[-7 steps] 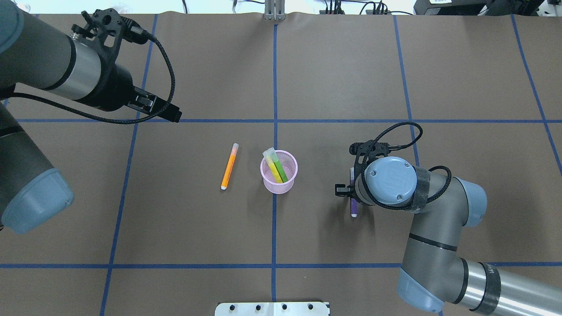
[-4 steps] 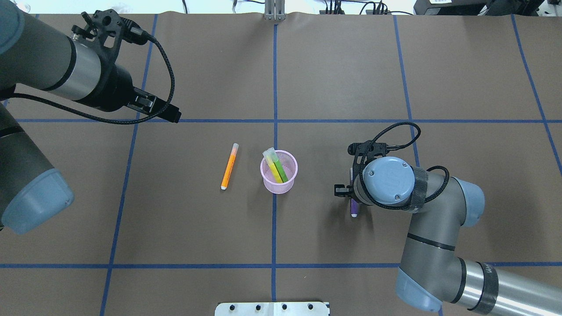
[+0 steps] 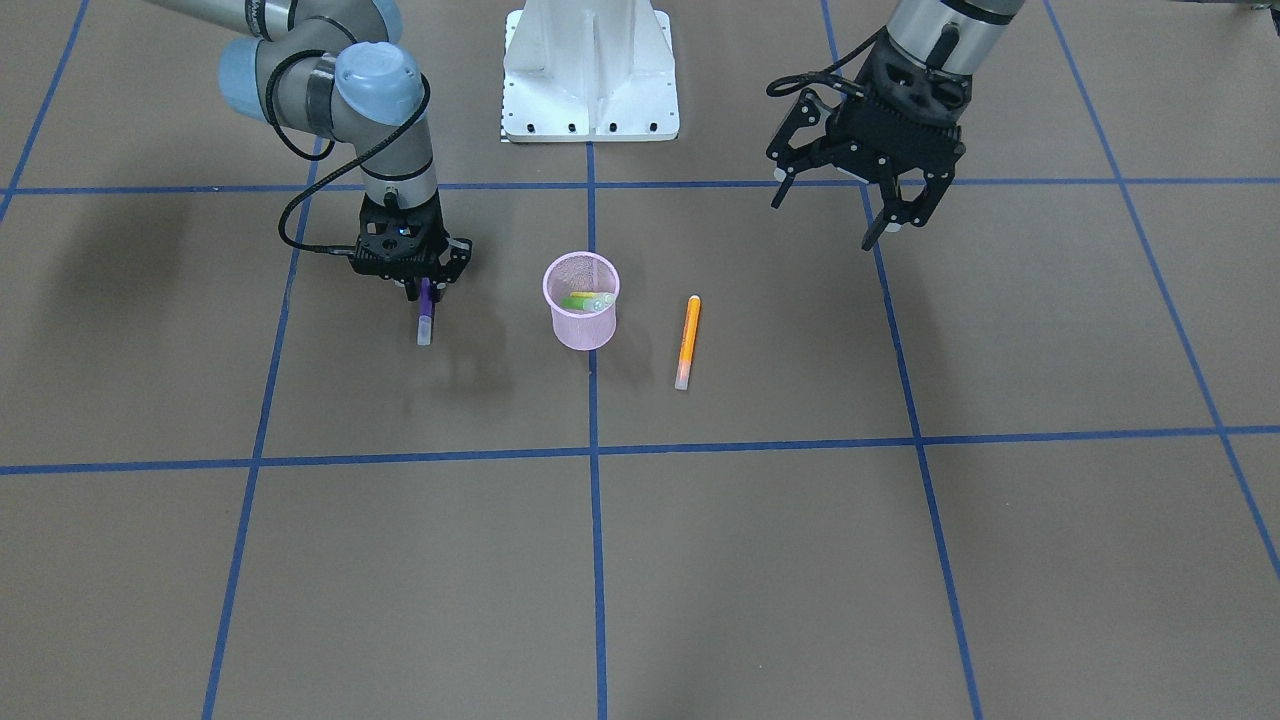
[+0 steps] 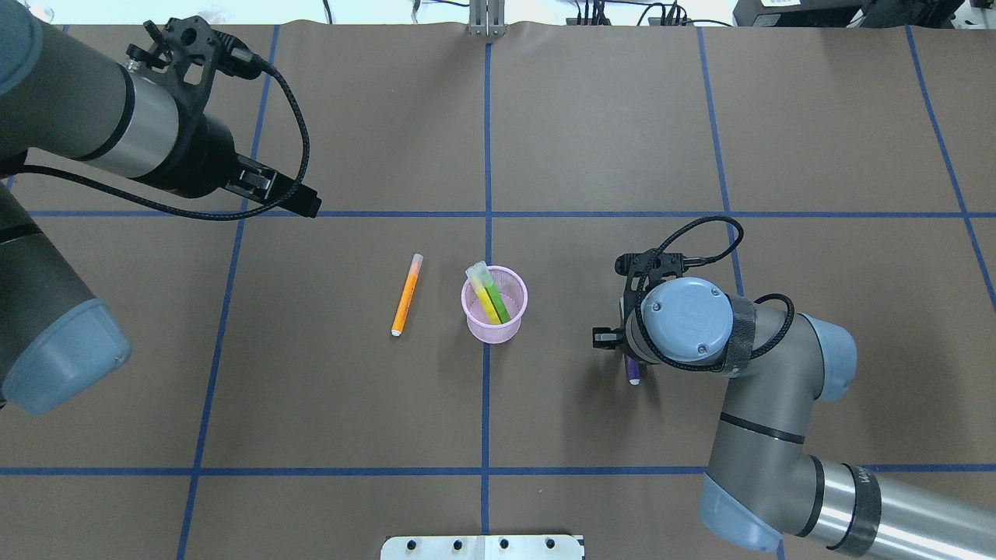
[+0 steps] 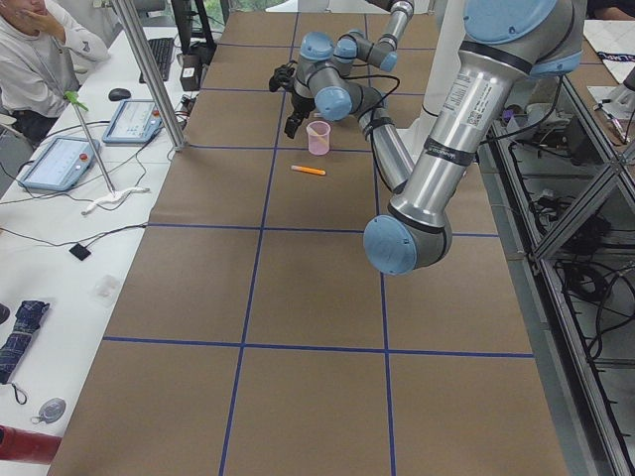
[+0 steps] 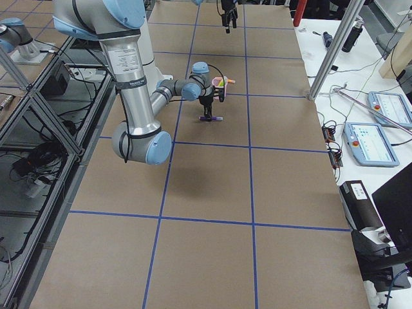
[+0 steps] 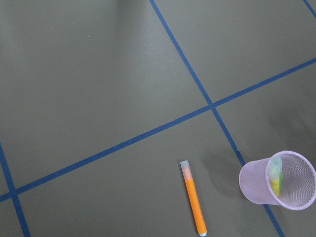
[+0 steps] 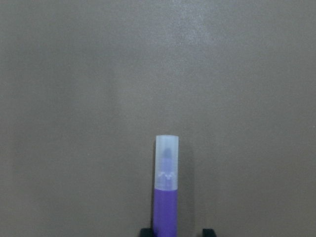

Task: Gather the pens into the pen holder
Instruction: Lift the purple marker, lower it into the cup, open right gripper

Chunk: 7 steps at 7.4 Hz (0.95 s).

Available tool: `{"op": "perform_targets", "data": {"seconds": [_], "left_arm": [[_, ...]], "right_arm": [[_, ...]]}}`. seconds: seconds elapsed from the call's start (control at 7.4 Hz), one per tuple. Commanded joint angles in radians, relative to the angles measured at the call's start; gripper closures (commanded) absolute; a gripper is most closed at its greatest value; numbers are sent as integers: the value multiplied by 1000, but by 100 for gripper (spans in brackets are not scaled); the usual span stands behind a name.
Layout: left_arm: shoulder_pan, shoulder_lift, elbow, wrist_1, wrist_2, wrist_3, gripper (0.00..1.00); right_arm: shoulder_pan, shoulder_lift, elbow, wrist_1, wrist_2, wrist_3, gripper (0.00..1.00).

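Observation:
The pink mesh pen holder (image 4: 498, 333) stands upright mid-table, also in the front view (image 3: 580, 330) and the left wrist view (image 7: 254, 190). A yellow pen (image 4: 484, 299) and a green pen (image 4: 499, 305) lean inside it. The orange pen (image 4: 406, 295) lies flat just to its left, also in the left wrist view (image 7: 194, 205). My right gripper (image 3: 424, 288) points straight down and is closing on the purple pen (image 3: 425, 318), low over the table to the cup's right; its pale cap (image 8: 167, 168) sticks out ahead. My left gripper (image 3: 822, 226) is open and empty, raised at the far left.
The white robot base (image 3: 590, 70) stands at the table's near edge, behind the cup. Blue tape lines (image 4: 487, 155) cross the brown table. Side tables with tablets (image 6: 380, 129) and a seated person (image 5: 40, 59) lie beyond the far edge.
My right gripper has closed further and the purple pen's visible end has moved a little to the right under it. The left arm, cup and orange pen have not moved.

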<state>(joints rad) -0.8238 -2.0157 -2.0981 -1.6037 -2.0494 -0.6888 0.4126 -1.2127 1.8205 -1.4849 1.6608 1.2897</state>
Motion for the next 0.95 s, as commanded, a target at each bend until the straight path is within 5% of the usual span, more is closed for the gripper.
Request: {"op": "perform_targets", "data": {"seconds": [0.0,0.41,0.81], "left_arm": [[0,0,1,1,0,0,0],[2,0,1,-1,0,0,0],[5,-2,12,-4,-2,-2,0]], "right_arm": [[0,16,-7,0,1,-7,94],[32,38,22,-5,-19,-6,100],[29,70,115,0,-350,-4,100]]}}
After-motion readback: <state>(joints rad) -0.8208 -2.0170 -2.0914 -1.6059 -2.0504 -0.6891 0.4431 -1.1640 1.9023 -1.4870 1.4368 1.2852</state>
